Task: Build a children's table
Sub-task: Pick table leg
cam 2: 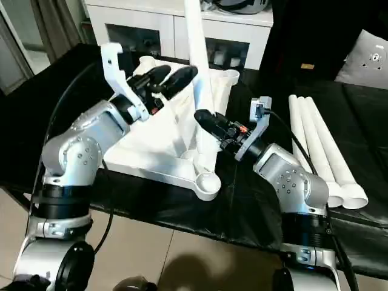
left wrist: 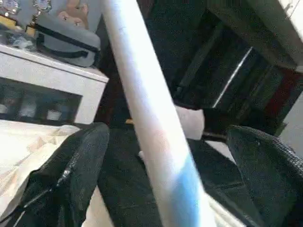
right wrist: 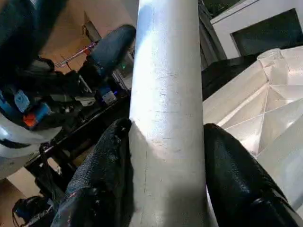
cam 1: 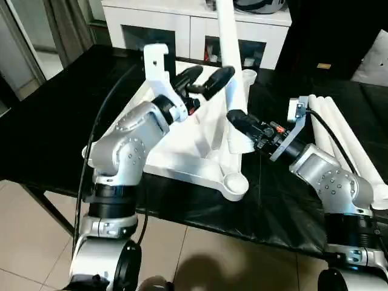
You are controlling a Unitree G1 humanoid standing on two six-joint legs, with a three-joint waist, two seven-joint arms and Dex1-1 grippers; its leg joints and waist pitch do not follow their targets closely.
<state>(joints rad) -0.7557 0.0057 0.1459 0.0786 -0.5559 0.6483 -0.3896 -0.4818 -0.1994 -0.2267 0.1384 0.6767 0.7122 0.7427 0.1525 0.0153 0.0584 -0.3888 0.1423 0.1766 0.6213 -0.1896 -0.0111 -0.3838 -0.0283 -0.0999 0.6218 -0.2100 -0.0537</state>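
Note:
The white table top (cam 1: pixel 182 151) lies upside down on the black work table, ribbed underside up, with round corner sockets (cam 1: pixel 235 183). One long white leg (cam 1: pixel 229 48) is held upright in the air above its near right part. My right gripper (cam 1: pixel 237 117) is shut on this leg low down, a black finger (right wrist: pixel 106 165) pressed to each side of the tube. My left gripper (cam 1: pixel 203 82) is open higher up beside the leg; its fingers (left wrist: pixel 71 170) stand wide apart either side of the tube without touching. Three more white legs (cam 2: pixel 321 151) lie side by side to the right.
A white cabinet (cam 1: pixel 182 24) stands behind the black work table (cam 1: pixel 54 127). The work table's near edge runs just below the table top, with tiled floor (cam 1: pixel 36 242) beneath. A grey bag (left wrist: pixel 61 38) sits on the cabinet.

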